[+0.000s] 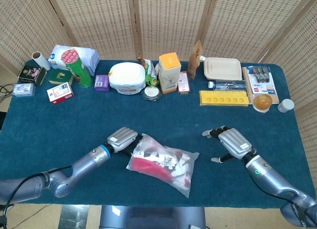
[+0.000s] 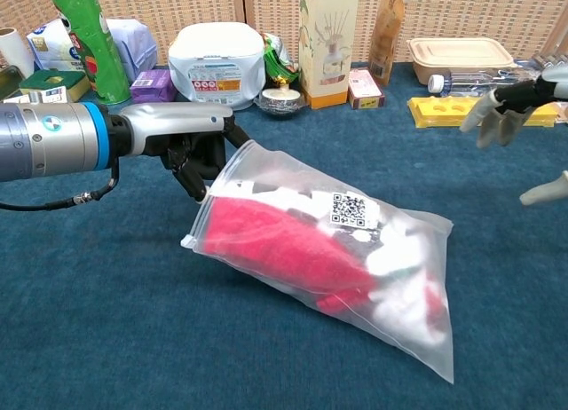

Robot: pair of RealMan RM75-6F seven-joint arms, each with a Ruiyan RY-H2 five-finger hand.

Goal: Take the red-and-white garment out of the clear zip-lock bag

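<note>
Two robot hands appear above a blue cloth-covered table [image 1: 49, 130]. Left hand [image 1: 122, 139], fingers curled, grips the zip-lock end of the clear zip-lock bag [image 1: 161, 162], holding that edge raised in the chest view while the bag's far end rests on the cloth. Red-and-white garment [image 2: 293, 250] lies wholly inside the bag, red portion toward the gripped end, white portion toward the far end; a square code label [image 2: 344, 208] shows on the bag's upper face. Right hand [image 1: 229, 142] is well apart from the bag, to its right, fingers spread and holding nothing; in the chest view only its fingertips [image 2: 497, 113] enter at the right edge. Background objects stand in a row along the table's far side: a green cylindrical can [image 1: 77, 66], a small purple box [image 1: 101, 83], a white lidded tub [image 1: 127, 78], an orange-topped carton [image 1: 169, 71], a beige lidded container [image 1: 222, 69], and a yellow tray [image 1: 223, 97] with round hollows. Woven folding screens [image 1: 163, 21] close the scene behind the table.
</note>
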